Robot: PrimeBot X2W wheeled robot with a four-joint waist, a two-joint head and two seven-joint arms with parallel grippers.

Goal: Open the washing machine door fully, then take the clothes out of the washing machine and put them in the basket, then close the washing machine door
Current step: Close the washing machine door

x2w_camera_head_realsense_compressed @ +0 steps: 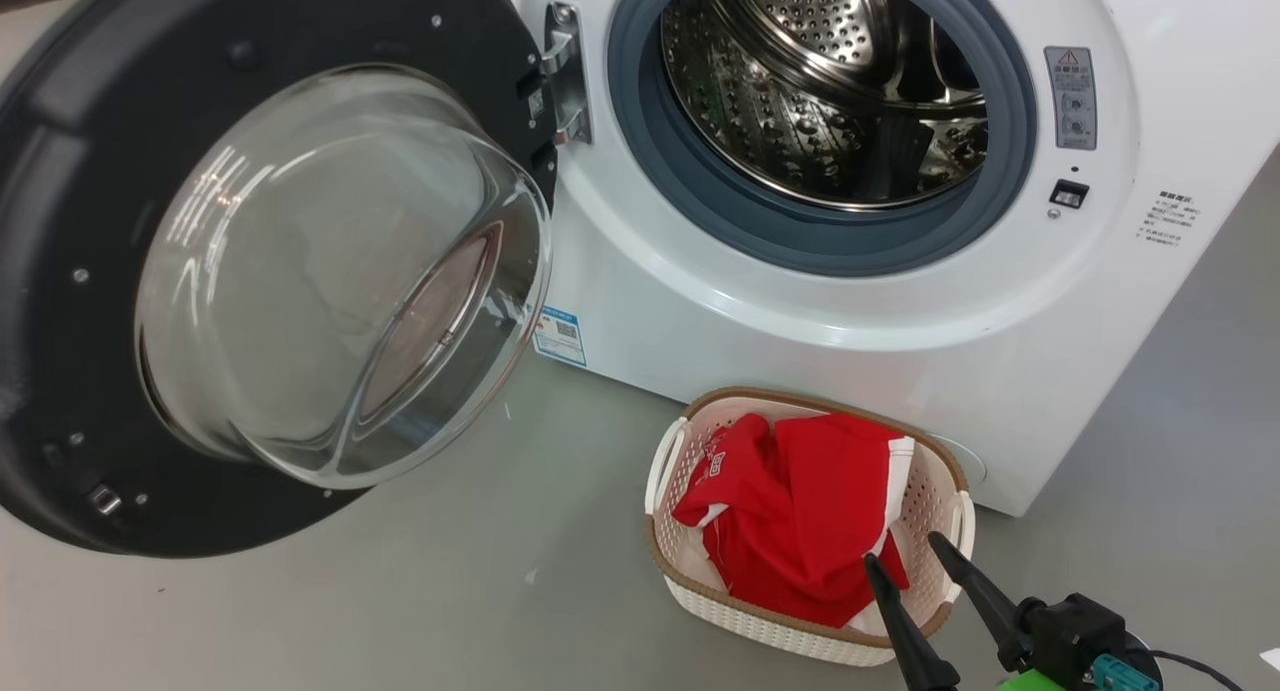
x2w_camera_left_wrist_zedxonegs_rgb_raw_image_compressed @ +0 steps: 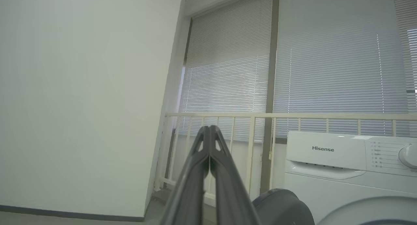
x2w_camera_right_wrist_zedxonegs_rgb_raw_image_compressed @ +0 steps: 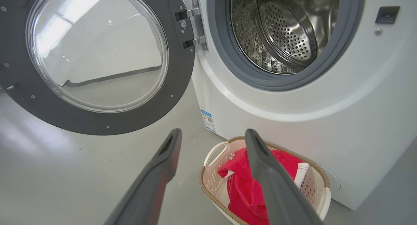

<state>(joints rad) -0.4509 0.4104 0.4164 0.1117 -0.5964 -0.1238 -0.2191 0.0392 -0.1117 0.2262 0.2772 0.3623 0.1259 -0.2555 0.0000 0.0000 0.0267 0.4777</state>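
Your right gripper hung wide and empty near the basket. The door looked heavy and stiff, so the place to push was its black rim, opposite the hinge.

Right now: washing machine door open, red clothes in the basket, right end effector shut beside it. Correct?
No: the right end effector is open, fingers spread wide, as the right wrist view shows. The washing machine door is open and the clothes lie in the basket.
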